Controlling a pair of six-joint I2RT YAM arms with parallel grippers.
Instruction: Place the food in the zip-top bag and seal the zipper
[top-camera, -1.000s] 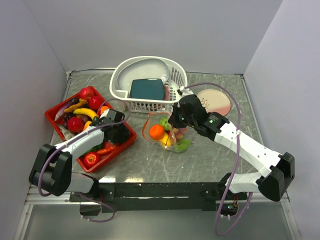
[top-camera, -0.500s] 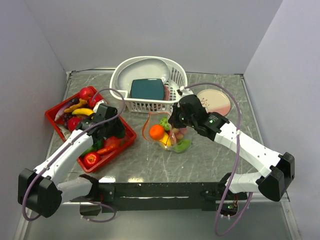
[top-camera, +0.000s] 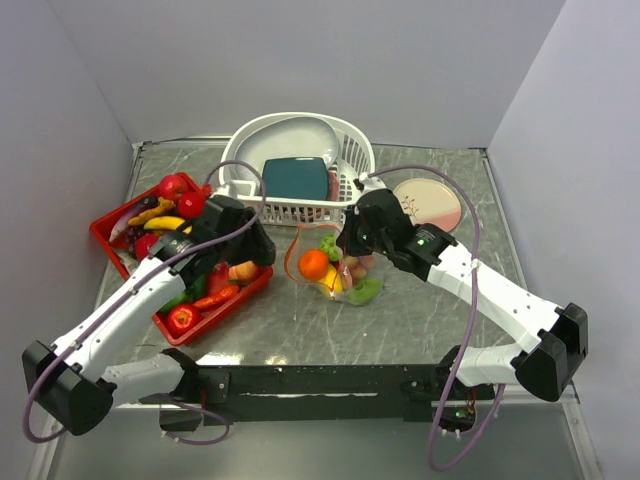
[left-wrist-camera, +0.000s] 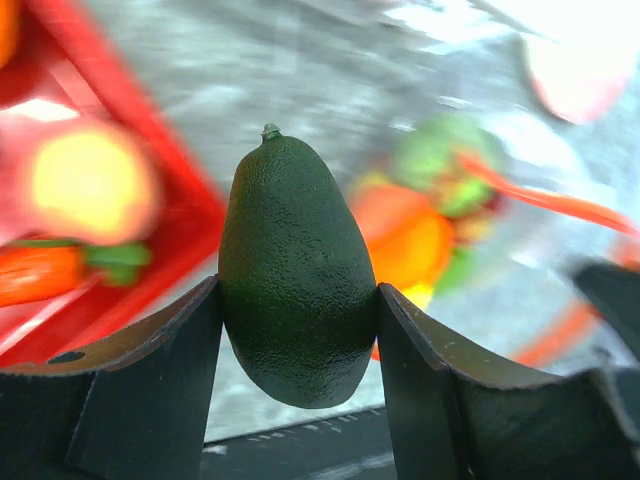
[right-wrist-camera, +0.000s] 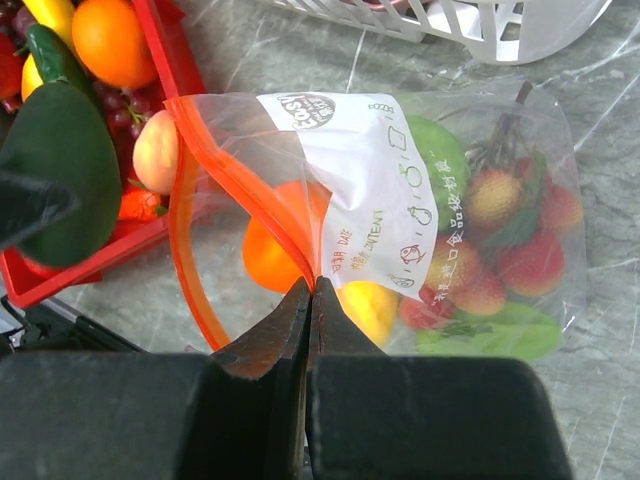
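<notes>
My left gripper (left-wrist-camera: 298, 290) is shut on a dark green avocado (left-wrist-camera: 297, 270) and holds it in the air over the right edge of the red tray (top-camera: 255, 284), just left of the bag's mouth. The zip-top bag (right-wrist-camera: 370, 190) lies on the table with its mouth held open towards the left. My right gripper (right-wrist-camera: 312, 292) is shut on the upper lip of the orange-red zipper (right-wrist-camera: 183, 281). Inside the bag are an orange (top-camera: 313, 263), a yellow lemon (right-wrist-camera: 372, 305), green pieces and small red fruits. The avocado also shows in the right wrist view (right-wrist-camera: 60, 170).
The red tray holds more toy food: apples, a banana (top-camera: 168, 223), grapes and chillies. A white slotted basket (top-camera: 240, 150) with a teal slab (top-camera: 295, 178) stands behind the bag. A pink plate (top-camera: 430, 203) lies at the back right.
My left arm has lifted the avocado out of the red tray and carried it right, towards the bag's mouth. The right gripper and the bag have not moved.
</notes>
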